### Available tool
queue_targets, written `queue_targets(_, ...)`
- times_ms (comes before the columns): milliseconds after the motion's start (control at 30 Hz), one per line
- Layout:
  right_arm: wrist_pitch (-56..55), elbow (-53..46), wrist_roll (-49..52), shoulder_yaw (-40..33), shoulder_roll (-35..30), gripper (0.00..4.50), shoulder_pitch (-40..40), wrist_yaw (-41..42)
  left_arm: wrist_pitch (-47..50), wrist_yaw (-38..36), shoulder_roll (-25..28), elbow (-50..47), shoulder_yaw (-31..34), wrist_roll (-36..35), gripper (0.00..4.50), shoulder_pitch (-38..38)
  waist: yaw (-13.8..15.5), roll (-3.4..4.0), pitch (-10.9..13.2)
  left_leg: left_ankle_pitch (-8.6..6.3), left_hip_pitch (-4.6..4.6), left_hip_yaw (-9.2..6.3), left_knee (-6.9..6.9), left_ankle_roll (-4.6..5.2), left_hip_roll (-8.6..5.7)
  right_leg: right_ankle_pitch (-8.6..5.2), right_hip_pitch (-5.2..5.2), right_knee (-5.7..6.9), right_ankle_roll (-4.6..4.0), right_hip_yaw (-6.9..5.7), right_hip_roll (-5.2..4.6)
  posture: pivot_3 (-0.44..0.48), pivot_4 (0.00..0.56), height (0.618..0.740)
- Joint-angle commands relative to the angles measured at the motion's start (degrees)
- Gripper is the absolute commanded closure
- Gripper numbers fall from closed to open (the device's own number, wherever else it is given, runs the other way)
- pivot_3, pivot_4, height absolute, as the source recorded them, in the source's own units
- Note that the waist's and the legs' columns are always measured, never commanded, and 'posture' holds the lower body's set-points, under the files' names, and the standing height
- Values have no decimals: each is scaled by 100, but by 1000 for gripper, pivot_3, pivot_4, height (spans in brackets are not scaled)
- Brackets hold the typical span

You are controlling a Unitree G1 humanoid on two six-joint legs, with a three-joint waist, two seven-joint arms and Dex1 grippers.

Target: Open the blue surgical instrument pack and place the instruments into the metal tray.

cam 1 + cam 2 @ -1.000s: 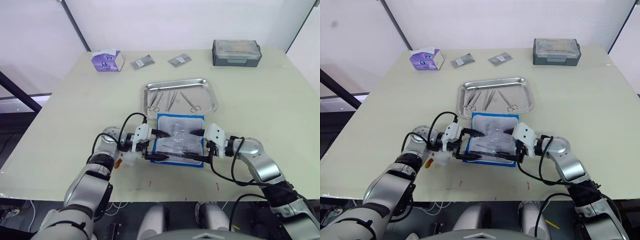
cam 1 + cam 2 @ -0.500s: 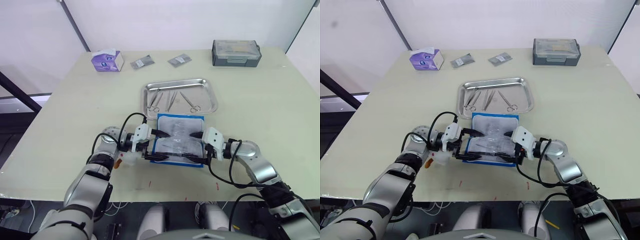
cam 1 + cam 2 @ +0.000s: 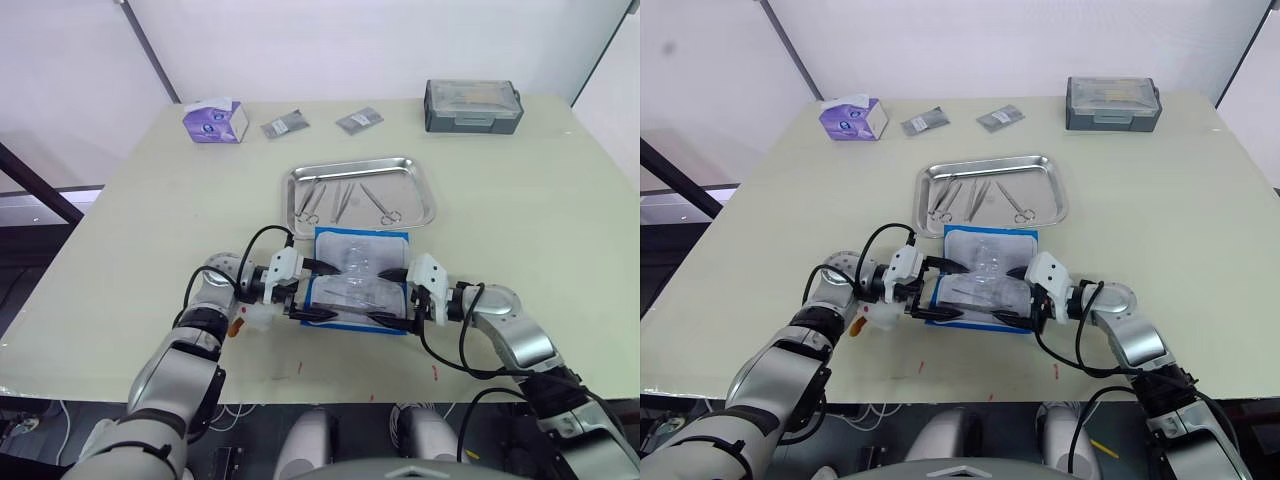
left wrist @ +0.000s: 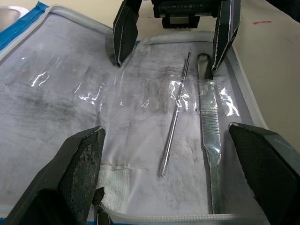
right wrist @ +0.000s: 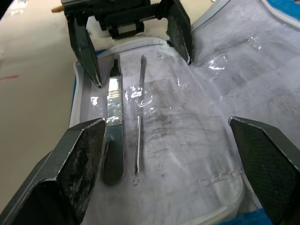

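The blue surgical instrument pack (image 3: 358, 282) lies open near the table's front edge, pale clear-pocket lining up. Two instruments rest in its near part under the clear film: a thin probe (image 4: 176, 126) and a flat-handled tool (image 4: 209, 133). My left gripper (image 3: 322, 291) is open over the pack's left edge. My right gripper (image 3: 382, 297) is open over its right side, facing the left one. Neither holds anything. Just behind the pack, the metal tray (image 3: 425, 196) holds several instruments, among them ring-handled scissors (image 3: 312, 202).
At the back of the table stand a purple tissue box (image 3: 214, 121), two grey foil packets (image 3: 285, 124) (image 3: 359, 120) and a dark grey plastic box (image 3: 473, 106). The table's front edge runs close behind both wrists.
My right gripper has come down a little over the pack's right side. The left gripper and the pack have stayed put.
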Motion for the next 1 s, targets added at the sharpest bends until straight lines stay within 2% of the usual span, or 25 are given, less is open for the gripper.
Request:
queue_targets(33, 29, -44, 54, -133, 9, 104, -124, -73, 86, -255, -123, 418, -479, 526, 0, 448, 0, 2, -1, 0, 0, 0, 0, 0, 0, 0, 0, 0, 0, 0, 0, 0, 150, 734)
queue_targets(933, -981, 622, -809, 411, -96, 104, -188, -63, 100, -255, -95, 393, -483, 517, 0, 469, -7, 7, -9, 0, 5, 0, 0, 0, 0, 0, 4, 0, 0, 0, 1, 0, 150, 734)
queue_targets(1000, -1029, 703, -813, 431, -112, 675, -159, -28, 102, -255, -91, 395, -484, 521, 0, 463, -6, 5, -12, 0, 5, 0, 0, 0, 0, 0, 4, 0, 0, 0, 1, 0, 150, 734)
